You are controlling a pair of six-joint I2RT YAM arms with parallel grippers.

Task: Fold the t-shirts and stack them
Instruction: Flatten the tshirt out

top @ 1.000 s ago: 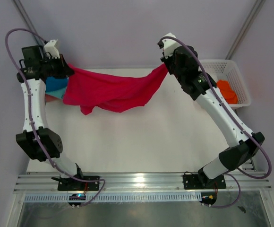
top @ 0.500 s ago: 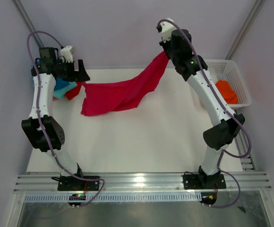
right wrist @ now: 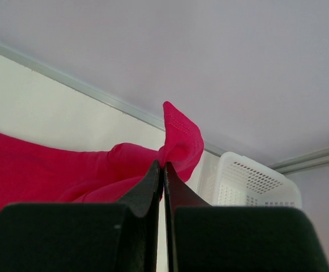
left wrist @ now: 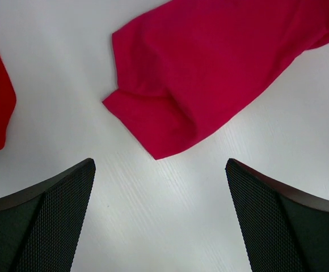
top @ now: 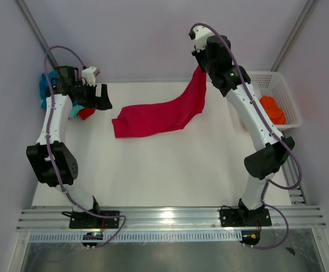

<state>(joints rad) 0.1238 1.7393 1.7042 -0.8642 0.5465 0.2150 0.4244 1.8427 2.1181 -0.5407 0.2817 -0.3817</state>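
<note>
your left gripper [left wrist: 160, 165] has just let go: its jaws now stand wide apart with nothing between them, at the far end of the table [top: 170, 164] from the white basket [top: 278, 88]. the end of the crimson t-shirt [top: 159, 116] it was carrying has dropped and lies crumpled just ahead of the fingers, not touching them.

your right gripper [right wrist: 163, 165], close beside the basket, stays pinched tight on the other end and holds it up in the air. the cloth therefore runs down from that pinch and away from the basket as a bunched band, no longer stretched between the two arms.

i judge the shirt half laid down, not yet spread, so folding cannot start until it is flattened. a red tee [top: 85, 112] lies farther from the basket than the left gripper, and an orange tee [top: 272, 109] sits inside the basket.
</note>
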